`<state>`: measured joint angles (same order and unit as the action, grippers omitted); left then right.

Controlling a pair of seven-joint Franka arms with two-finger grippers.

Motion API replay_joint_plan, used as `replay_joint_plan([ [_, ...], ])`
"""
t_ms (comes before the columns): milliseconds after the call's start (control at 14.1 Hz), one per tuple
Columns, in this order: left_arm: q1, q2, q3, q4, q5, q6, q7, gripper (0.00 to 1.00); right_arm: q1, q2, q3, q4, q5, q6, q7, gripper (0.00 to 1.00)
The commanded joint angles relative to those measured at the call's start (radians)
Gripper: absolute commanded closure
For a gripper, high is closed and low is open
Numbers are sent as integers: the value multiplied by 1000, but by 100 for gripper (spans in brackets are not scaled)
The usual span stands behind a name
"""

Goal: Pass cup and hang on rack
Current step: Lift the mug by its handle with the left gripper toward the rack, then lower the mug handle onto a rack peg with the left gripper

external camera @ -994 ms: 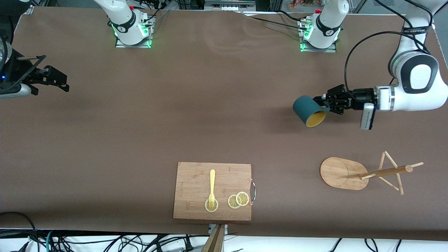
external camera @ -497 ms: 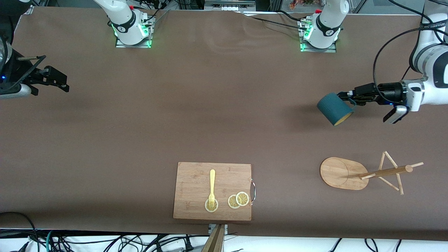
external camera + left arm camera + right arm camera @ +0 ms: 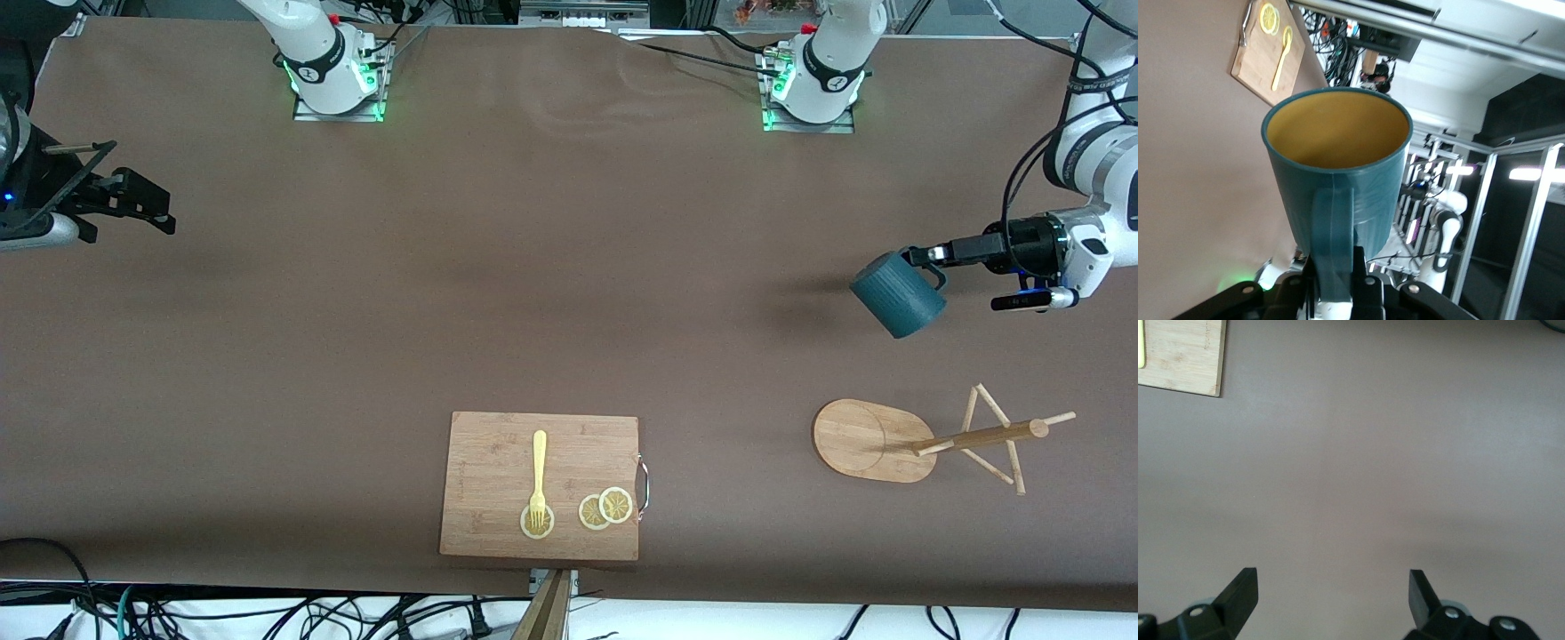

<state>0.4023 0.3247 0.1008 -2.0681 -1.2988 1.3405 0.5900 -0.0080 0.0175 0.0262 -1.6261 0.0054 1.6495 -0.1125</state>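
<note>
The left arm reaches in level from its end of the tabletop (image 3: 533, 293), the left gripper (image 3: 925, 255) with jaws clamped on the handle of the cup (image 3: 898, 293). The dark teal ribbed cup hangs tilted in the air over bare tabletop, ochre inside showing at the wrist. The rack (image 3: 925, 440) stands apart, nearer the front camera. The right gripper (image 3: 1331, 593) waits, jaws wide.

The left gripper (image 3: 925, 254) is up in the air, squeezed tight on the cup (image 3: 898, 294) handle. The right gripper (image 3: 1333, 587) waits with fingers wide apart.
</note>
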Motion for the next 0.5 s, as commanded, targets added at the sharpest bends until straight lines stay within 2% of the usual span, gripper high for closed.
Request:
replay_joint_plan([
  [0,33,51,-10,31,-69,-46,-30,100,0,-1,0,6,5,-2,8,0],
  [142,47,86,-10,51,-121,-53,-30,100,0,-1,1,6,5,-4,8,0],
  [284,56,143,-10,109,-134,-89,-30,100,2,-2,1,6,5,-1,8,0],
  [426,61,174,-10,117,-164,-95,-30,100,2,-1,1,6,4,-1,7,0],
])
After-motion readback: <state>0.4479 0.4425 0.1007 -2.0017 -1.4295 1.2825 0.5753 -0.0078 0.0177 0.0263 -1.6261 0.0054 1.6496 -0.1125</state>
